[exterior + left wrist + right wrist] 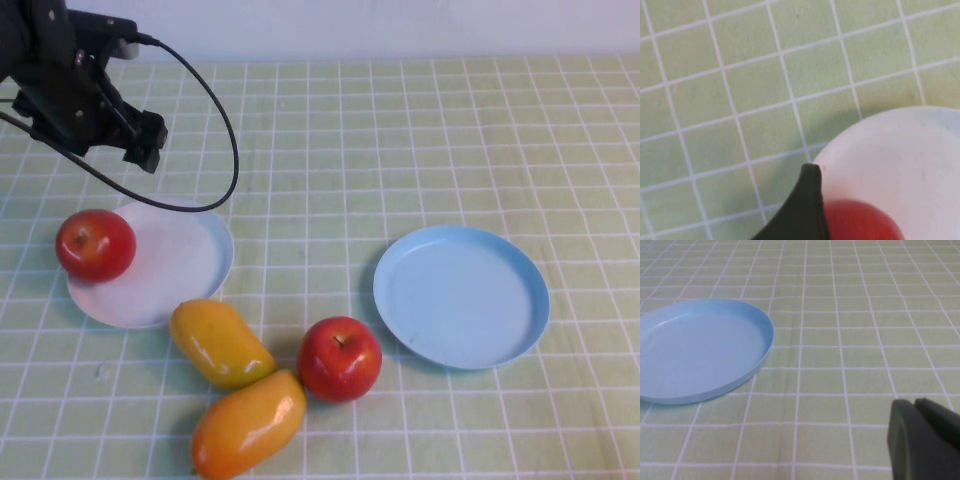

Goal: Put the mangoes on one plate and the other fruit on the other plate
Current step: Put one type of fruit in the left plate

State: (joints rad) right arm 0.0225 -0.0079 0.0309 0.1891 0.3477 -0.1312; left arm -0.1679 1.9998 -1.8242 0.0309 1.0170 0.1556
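Left tool [150, 150] above white plate [180, 262], grip unclear; right tool [925, 440] clenched.

Through the left wrist camera I look down on the green tablecloth [740, 75], its pale grid lines running across most of the picture. One dark finger [802, 210] of my left gripper [807, 200] reaches into sight, its tip lying right at the rim of the white plate [900, 150]. I see only that one finger, so I cannot tell how the gripper stands. Just beside the finger, a slice of a shiny red apple [860, 222] shows on the plate, touching or nearly touching the finger's edge. Beyond the fingertip the plate's rim curves away over the cloth.
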